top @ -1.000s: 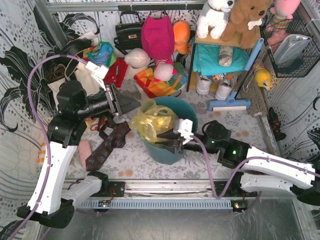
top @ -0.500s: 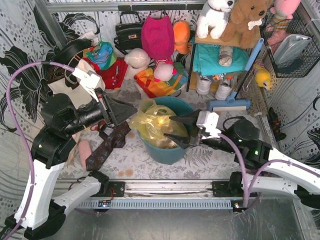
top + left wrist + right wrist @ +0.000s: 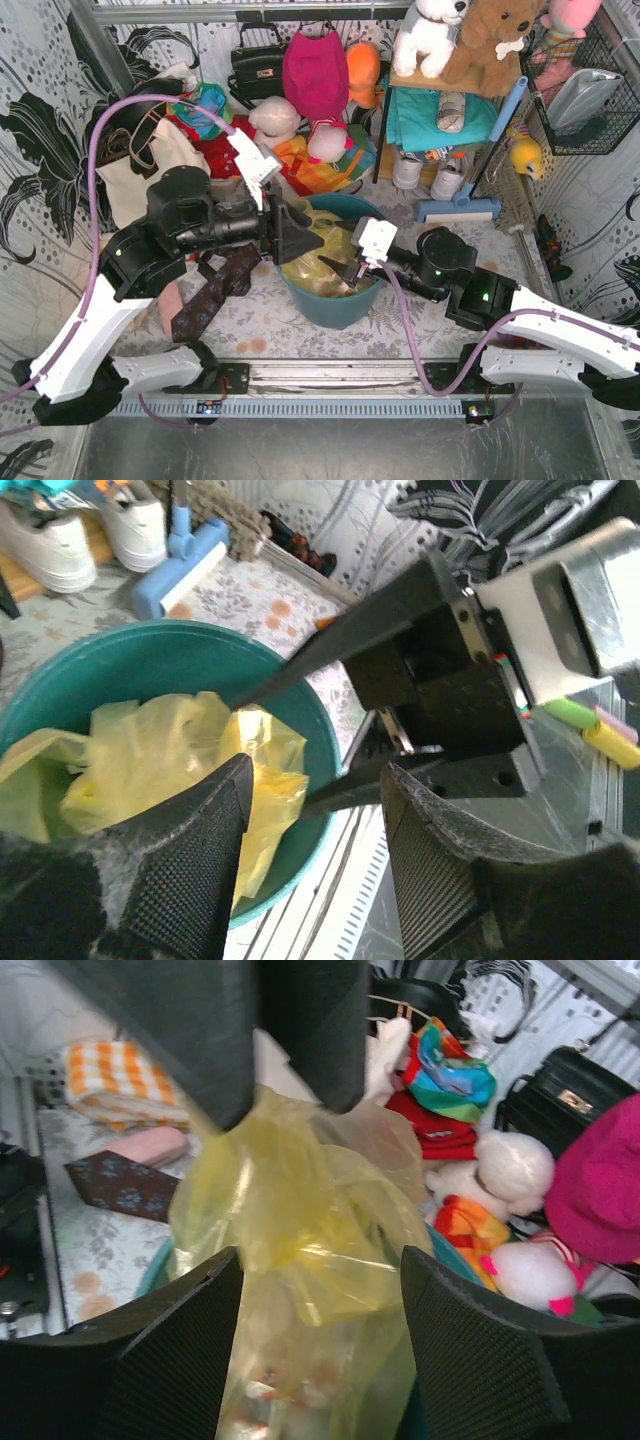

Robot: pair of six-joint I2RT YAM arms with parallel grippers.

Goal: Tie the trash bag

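a staged home corner: plush toys (image 3: 497,40), handbag (image 3: 257,65), sneakers (image 3: 407,170), patterned walls (image 3: 40,120).

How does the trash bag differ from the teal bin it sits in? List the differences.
The trash bag is thin, translucent yellow and crinkled; the teal bin is opaque, with a smooth round rim. The trash bag bunches up loosely above that rim; the teal bin stands upright and looks rigid. Both share one spot: the bag sits inside the bin.

The floral table (image 3: 255,318) carries a teal bin (image 3: 335,305), necktie (image 3: 213,292) and sneakers (image 3: 425,172).
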